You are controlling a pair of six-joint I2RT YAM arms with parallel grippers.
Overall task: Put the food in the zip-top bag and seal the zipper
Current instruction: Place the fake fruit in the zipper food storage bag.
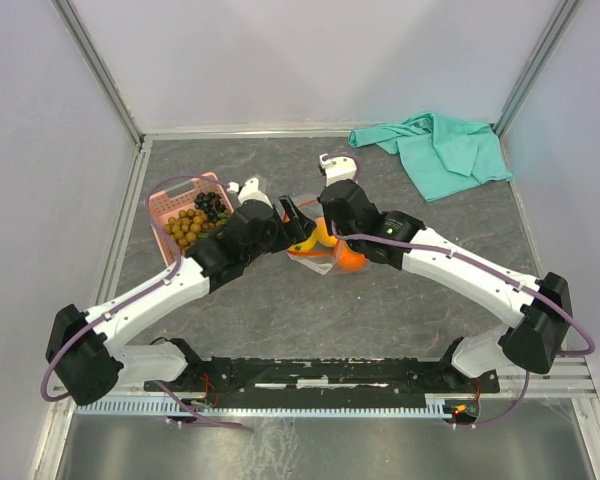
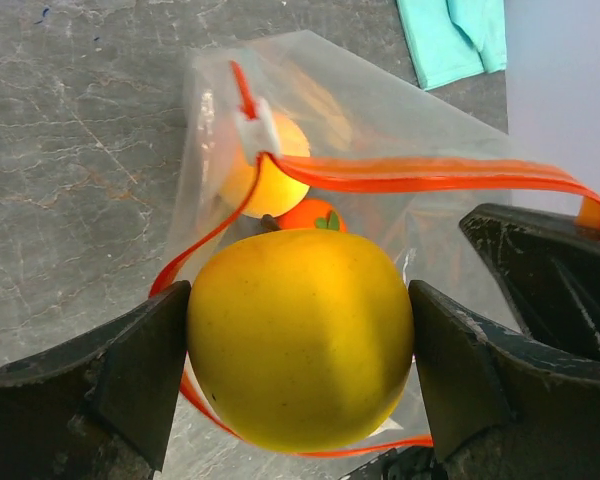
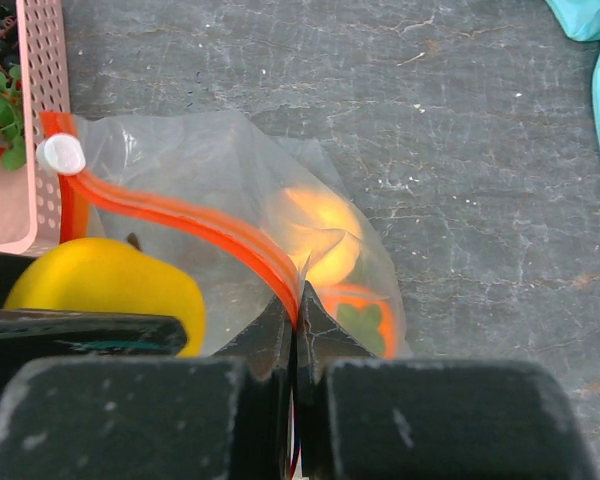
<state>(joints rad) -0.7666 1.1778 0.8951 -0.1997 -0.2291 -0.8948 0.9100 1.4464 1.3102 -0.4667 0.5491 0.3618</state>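
Within left claw [image 2: 300, 325], smooth round yellow apple [image 2: 300, 350].

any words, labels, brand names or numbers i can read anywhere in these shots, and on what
None: no readable text in any view.
The zip-top bag, its zipper, the yellow fruit, the pink basket and the teal cloth carry no visible print.

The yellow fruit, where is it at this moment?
In the left wrist view, the yellow fruit sits centre, between the jaws of the left gripper, at the open mouth of the bag.
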